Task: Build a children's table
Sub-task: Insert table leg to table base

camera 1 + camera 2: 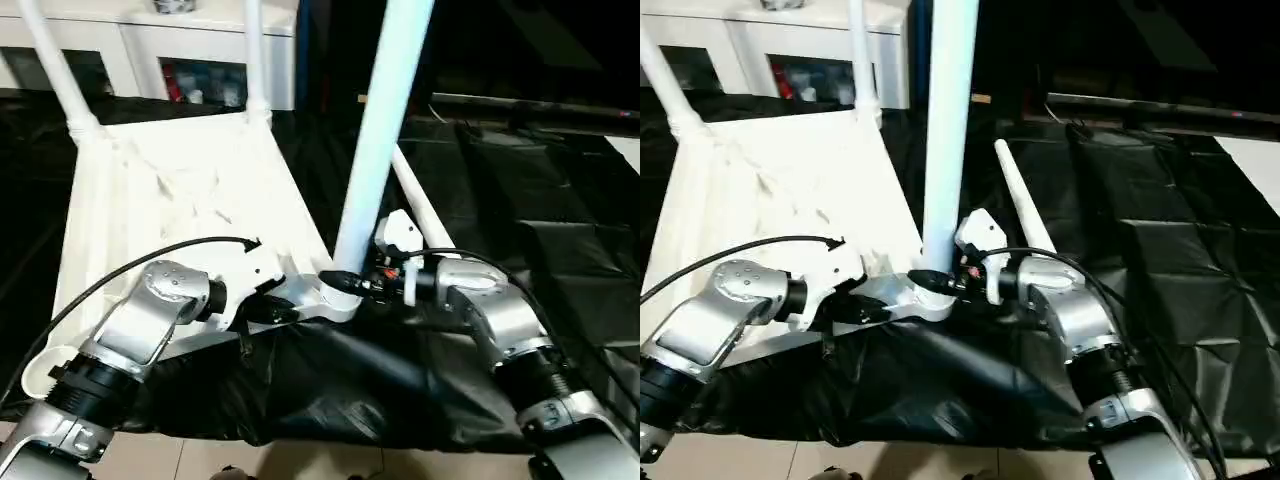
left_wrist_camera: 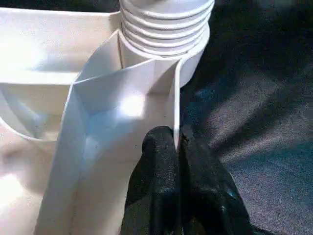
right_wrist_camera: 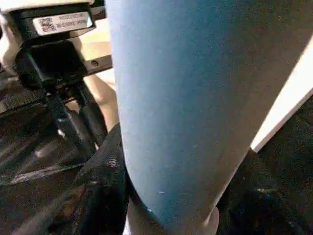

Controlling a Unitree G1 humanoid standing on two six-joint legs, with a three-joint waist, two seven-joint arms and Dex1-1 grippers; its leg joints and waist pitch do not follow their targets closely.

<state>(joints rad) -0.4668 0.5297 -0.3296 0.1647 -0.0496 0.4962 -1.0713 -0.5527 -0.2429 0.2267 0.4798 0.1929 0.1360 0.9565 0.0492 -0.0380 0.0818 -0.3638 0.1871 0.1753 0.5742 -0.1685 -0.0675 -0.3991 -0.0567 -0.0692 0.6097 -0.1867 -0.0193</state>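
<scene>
left eye view showed the table top (image 1: 180, 190) upside down on black sheeting (image 1: 520, 210), two legs (image 1: 55, 70) upright in far sockets. the left gripper (image 2: 177, 147) had its fingers pressed together on a rib. the right gripper (image 1: 362, 285) pinched a near-corner leg (image 1: 385, 120). a fourth leg (image 1: 1020, 205) lay beside.

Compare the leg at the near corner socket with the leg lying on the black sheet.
The socket leg stands upright in the near corner socket; the loose leg lies flat on the black sheet. The right gripper is on the socket leg; the loose leg lies untouched. The socket leg meets the tabletop; the loose leg lies beside it. Both are white tubes.
</scene>
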